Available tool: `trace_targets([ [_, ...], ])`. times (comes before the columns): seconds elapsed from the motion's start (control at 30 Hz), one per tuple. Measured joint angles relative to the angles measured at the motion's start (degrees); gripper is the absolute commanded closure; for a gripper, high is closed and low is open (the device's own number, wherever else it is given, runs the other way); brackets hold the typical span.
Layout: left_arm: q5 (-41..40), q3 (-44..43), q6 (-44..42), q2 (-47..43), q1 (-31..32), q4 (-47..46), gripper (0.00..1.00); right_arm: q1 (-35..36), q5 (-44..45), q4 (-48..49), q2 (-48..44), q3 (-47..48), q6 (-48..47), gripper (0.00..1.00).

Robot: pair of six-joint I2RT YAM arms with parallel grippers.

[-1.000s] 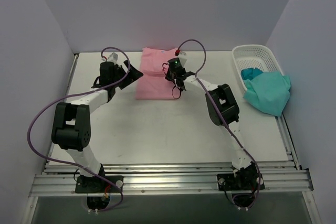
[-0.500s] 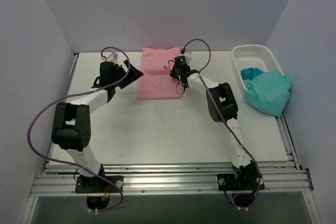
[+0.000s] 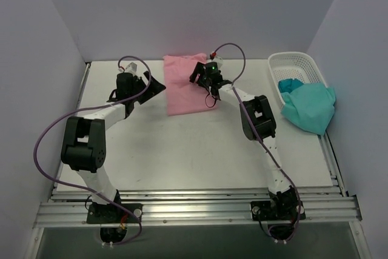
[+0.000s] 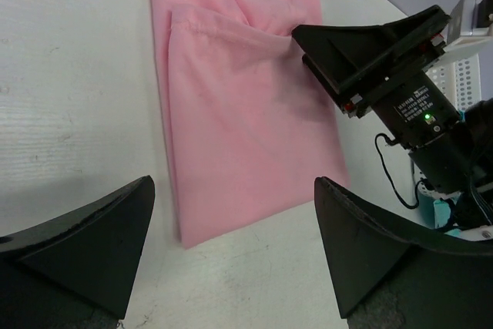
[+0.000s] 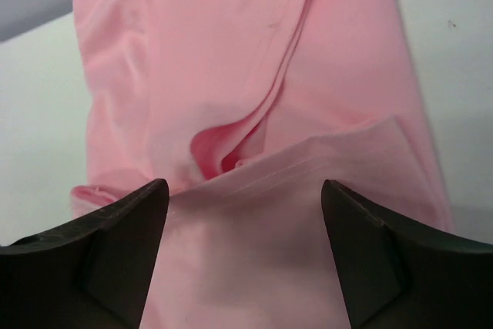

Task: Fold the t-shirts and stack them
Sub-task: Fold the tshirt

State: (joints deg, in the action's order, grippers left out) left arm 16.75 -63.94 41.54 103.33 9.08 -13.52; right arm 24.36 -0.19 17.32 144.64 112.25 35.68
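Right gripper spread over the folded pink t-shirt, left gripper spread wide at its left edge

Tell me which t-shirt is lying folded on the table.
The light pink t-shirt, folded flat at the back of the table. The teal t-shirt spills crumpled out of the white basket on the right.

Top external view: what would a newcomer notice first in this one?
The pink t-shirt stands out first, folded into an oblong at the far middle of the table. The right gripper is open over its far right part, and the left gripper is open beside its left edge. Next is the teal t-shirt, spilling crumpled over the near rim of the white basket at the far right.
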Motion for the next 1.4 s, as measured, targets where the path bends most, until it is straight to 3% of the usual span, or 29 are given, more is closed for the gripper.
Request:
trace_targets([
  [0.03,-0.02,0.0,0.0,-0.02,0.0,-0.04,0.07,0.02,-0.24,0.68,-1.16,-1.01,-0.48,0.15],
  [0.13,-0.57,0.13,0.02,-0.72,0.28,0.46,0.07,0.26,-0.81,0.83,-6.58,-6.84,-1.95,0.12],
  [0.4,-4.57,5.84,1.05,-12.0,3.72,1.51,0.07,0.35,1.66,2.43,-30.01,-27.02,-3.63,0.11],
  [0.67,-12.55,16.37,5.03,-17.22,13.84,0.33,0.07,0.31,6.95,5.6,-47.41,-50.97,-1.57,0.12],
  [0.9,-16.98,28.26,15.1,-15.28,18.64,-9.9,0.11,0.0,7.37,5.75,-47.28,-62.51,2.47,0.18],
  [1.4,-22.18,29.24,31.12,1.03,19.34,-33.57,0.12,0.11,5.7,13.25,-38.23,-59.54,4.85,0.24],
])
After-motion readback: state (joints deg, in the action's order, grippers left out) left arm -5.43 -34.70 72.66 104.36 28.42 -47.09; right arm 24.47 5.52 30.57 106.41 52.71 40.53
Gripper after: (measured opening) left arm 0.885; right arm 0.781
